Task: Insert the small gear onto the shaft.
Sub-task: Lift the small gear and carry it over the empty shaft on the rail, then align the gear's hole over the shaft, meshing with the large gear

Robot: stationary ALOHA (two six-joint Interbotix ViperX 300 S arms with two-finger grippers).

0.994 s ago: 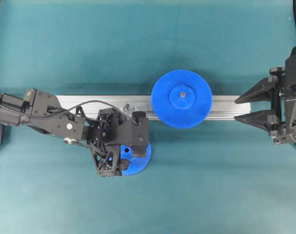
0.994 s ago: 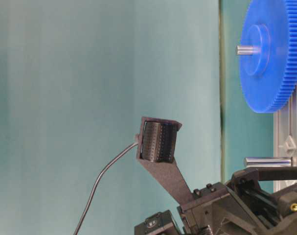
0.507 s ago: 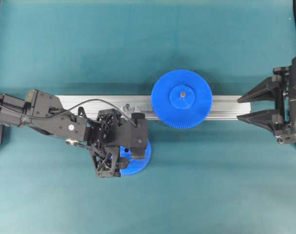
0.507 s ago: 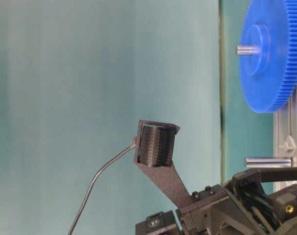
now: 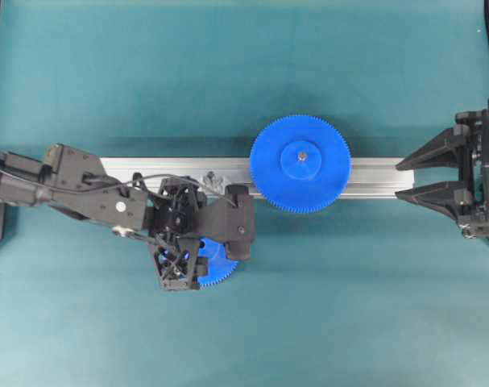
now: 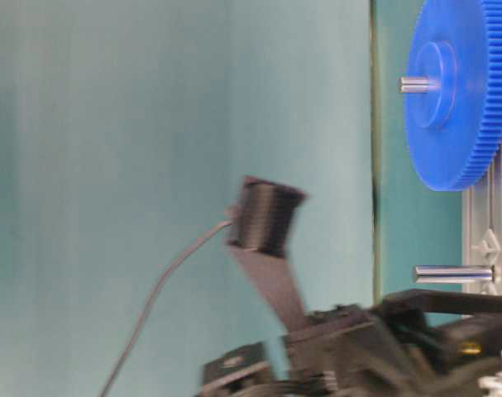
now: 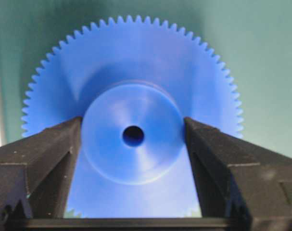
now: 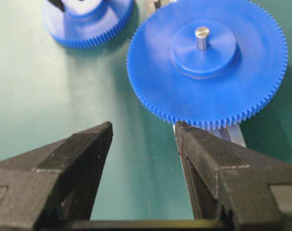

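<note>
Small gear hub clamped by left gripper (right gripper gapes wide)

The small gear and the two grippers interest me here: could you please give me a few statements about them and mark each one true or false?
1. The left gripper has its fingers on either side of the small gear's hub. True.
2. The small gear already sits on the shaft. False: the shaft stands bare on the rail.
3. The right gripper holds the large gear. False: it is open and empty.
4. The large gear has a pin through its hub. True.
</note>
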